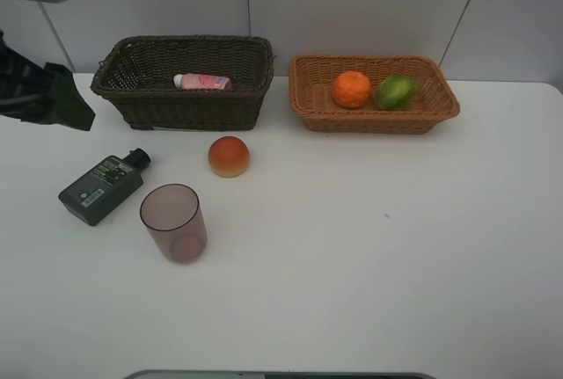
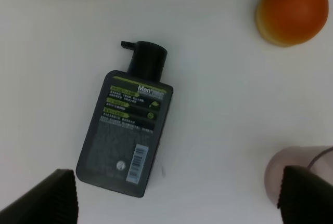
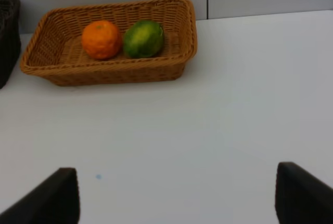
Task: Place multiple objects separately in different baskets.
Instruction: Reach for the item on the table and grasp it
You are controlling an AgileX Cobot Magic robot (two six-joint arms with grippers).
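Left wrist shows my left gripper [image 2: 177, 199] spread, empty, above the green bottle [image 2: 127, 130] lying flat on the table [image 2: 234, 104]; right gripper [image 3: 174, 195] spread too; next I drop, pinch the bottle's sides, lift toward the dark basket [image 1: 202, 108].
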